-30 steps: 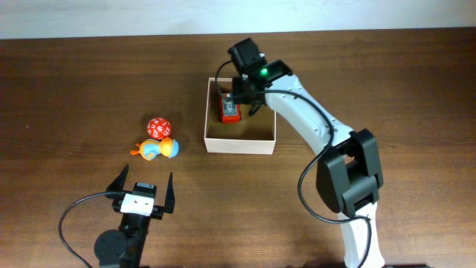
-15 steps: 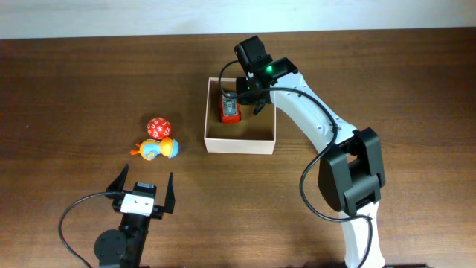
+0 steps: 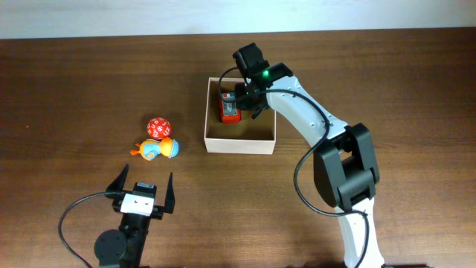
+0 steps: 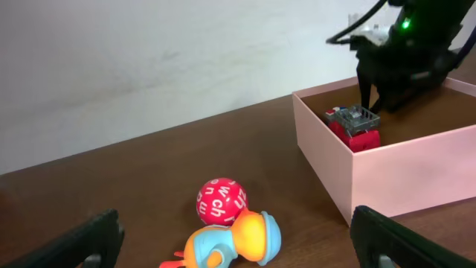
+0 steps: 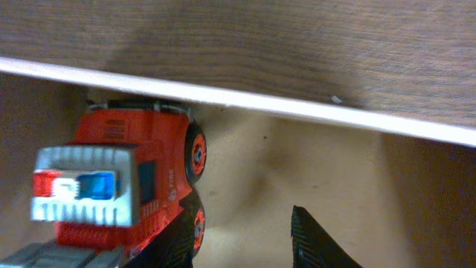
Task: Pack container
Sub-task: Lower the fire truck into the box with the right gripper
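1. Down in the back-left corner of the container [image 3: 239, 146], the red toy truck [image 3: 230, 110] sits on the tan floor, tight against the back wall. The container itself stands mid-table [image 3: 74, 74], open top up.
2. The right gripper [image 3: 248, 104] hangs low inside the box, just beside the truck. Its wrist view shows the jaws parted and bare cardboard between them, so it is gripping nothing.
3. My read: the truck is packed, and the step in hand is lowering those fingers into the box beside it.
4. One dark finger [image 5: 172, 249] sits right at the truck's wheel, so a sideways pull could drag the toy or tip it. A straight lift is the safe line out later, with the jaws kept apart until the tips are above the white rim.
5. Watch the thin back wall too. It is close, and a clipped wall would likely slide this light box across the wood.
6. Out on the left, the red ball [image 3: 158, 126] and the duck toy [image 3: 156, 149] wait just beside each other, well apart from the container.
7. The left gripper [image 3: 146, 179] sits near them, spread wide and empty. It looks the better-placed arm for the next pick, taking the duck toy first so the ball is not knocked rolling.
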`<state>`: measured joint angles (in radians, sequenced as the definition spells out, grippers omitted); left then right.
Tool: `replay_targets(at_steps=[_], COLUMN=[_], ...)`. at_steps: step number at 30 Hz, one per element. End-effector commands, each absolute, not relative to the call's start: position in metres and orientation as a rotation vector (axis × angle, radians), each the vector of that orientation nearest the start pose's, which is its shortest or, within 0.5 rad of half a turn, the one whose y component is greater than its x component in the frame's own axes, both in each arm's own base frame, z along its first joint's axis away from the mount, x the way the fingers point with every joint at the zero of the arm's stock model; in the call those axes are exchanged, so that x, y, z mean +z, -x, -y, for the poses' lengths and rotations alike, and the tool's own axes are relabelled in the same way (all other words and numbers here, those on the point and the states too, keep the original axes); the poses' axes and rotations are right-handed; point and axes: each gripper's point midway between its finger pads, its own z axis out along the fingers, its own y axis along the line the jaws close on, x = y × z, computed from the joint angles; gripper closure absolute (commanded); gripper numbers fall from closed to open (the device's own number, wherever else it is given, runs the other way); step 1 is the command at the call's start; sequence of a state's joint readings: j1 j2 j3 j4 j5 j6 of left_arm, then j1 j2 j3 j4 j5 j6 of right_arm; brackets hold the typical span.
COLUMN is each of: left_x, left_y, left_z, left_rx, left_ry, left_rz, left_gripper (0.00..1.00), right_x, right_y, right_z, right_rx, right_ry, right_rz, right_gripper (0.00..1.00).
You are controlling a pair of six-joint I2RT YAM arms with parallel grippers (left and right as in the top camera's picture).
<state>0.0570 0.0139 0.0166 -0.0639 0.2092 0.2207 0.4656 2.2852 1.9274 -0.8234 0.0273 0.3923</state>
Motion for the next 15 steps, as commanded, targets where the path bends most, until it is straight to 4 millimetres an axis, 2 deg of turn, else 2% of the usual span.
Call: replay_targets(at_steps=[1,8,15], left_x=[0.161,0.161,0.161], left_y=[-0.244,-0.244,-0.244], left_z=[0.022,0.022,0.022], left_rx=[0.052,0.052,0.052], left_ry=[-0.303,-0.303,-0.303], left_rz=[-1.603,-1.603,-1.603], left_gripper=[0.01,0.01,0.01], right_x=[0.039,0.045,0.048], right_y=[-0.475,-0.475,-0.473], right_z=[-0.247,-0.272,-0.288], right_rx=[0.248,0.412,0.437], right_ry=[0.119,0.160,0.197], right_rz=[-2.805,-2.783,-2.755], right_gripper=[0.63,0.63,0.63])
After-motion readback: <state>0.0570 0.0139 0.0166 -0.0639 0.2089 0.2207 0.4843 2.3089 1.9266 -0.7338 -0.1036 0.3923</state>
